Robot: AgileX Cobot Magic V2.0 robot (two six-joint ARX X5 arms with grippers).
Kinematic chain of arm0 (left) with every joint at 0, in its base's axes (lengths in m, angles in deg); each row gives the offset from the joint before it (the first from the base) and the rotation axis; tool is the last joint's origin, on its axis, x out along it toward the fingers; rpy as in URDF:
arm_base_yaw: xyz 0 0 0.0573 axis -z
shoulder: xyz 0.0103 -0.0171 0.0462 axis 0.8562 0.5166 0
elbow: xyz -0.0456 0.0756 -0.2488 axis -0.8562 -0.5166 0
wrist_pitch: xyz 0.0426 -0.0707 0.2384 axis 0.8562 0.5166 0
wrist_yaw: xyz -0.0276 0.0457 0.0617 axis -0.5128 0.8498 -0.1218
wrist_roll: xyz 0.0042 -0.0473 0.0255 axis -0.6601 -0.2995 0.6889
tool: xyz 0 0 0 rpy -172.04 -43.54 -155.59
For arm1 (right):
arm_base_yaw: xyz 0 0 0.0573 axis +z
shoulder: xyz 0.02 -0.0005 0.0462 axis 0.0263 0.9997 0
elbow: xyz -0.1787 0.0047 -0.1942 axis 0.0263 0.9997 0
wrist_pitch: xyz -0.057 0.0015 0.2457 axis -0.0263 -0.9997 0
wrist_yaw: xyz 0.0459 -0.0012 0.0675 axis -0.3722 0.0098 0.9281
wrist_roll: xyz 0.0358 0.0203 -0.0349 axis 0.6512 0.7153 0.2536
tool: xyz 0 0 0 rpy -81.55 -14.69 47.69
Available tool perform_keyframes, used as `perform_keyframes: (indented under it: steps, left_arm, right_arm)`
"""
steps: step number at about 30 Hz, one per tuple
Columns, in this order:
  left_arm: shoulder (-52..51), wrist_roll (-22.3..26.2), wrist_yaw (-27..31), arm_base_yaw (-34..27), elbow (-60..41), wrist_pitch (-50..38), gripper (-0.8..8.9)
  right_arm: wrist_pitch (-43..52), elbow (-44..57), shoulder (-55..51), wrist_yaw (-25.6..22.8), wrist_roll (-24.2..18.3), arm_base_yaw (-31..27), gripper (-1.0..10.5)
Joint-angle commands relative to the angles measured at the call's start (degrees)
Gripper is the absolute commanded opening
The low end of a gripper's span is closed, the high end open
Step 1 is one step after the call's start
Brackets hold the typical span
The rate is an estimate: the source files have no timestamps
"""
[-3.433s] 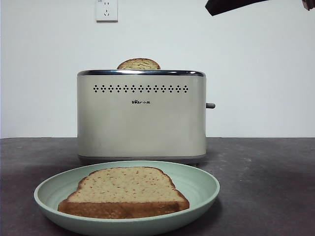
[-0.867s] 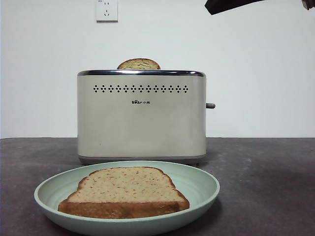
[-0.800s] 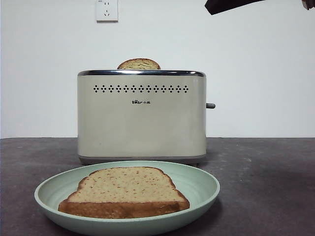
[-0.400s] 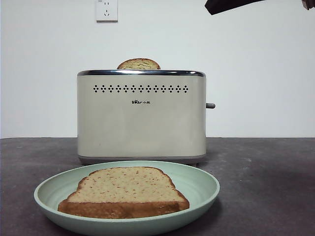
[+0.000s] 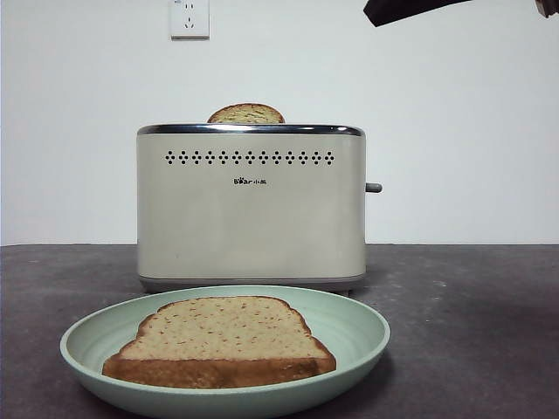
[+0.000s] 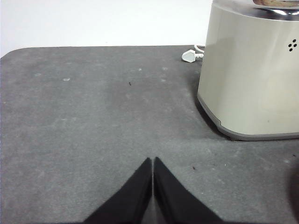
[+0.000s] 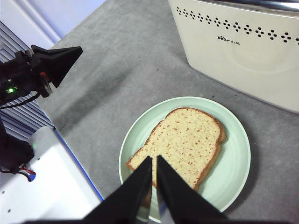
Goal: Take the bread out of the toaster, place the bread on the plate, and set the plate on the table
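In the front view, a boxy cream toaster with a chrome top rim (image 5: 251,205) stands on the matte, dark grey-brown mottled tabletop (image 5: 472,332). The domed brown top of a second slice of bread (image 5: 246,113) pokes up from its slot. Just in front of the toaster sits a round, shallow, pale mint-green plate (image 5: 358,336), resting flat on the tabletop. On it lies a square-ish slice of tan, speckled wholemeal bread with a darker crust (image 5: 223,336), flat, its crust edge toward the camera. A white wall socket (image 5: 189,17) is on the wall behind. A black arm tip (image 5: 397,10) shows at the top right corner, well above the things.

In the left wrist view, the left pincer (image 6: 153,163) has its two black jaws pressed together, holding nothing, over bare tabletop (image 6: 93,116). The toaster's rounded corner (image 6: 252,74) is near it, and a white plug (image 6: 189,56) lies by the toaster's back.

In the right wrist view, the right pincer (image 7: 153,163) has its jaws close together, only a thin slit between them, gripping nothing, poised above the slice of bread (image 7: 182,142) on the plate (image 7: 231,172). The toaster (image 7: 243,44) stands just beyond the plate. The other arm's black pincer (image 7: 56,58) shows off to one side, well apart from the plate.
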Motion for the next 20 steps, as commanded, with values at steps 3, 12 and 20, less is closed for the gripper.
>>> perform_keyframes:
  steps: [3,12,20]
  left_arm:
    - [-0.09,-0.15,-0.13,-0.15,-0.85,1.03,0.05]
    - [-0.09,-0.15,-0.13,-0.15,-0.85,0.98,0.05]
    - [-0.09,-0.15,-0.13,-0.15,-0.85,0.98,0.05]
  right_arm:
    - [0.72,-0.02,-3.32,-4.83,-9.11,-4.59,0.0]
    - [4.52,8.52,-13.38,3.41,-14.03,-27.76,0.0]
    - [16.20,21.55,-27.08,3.61,-20.85,-40.52,0.0]
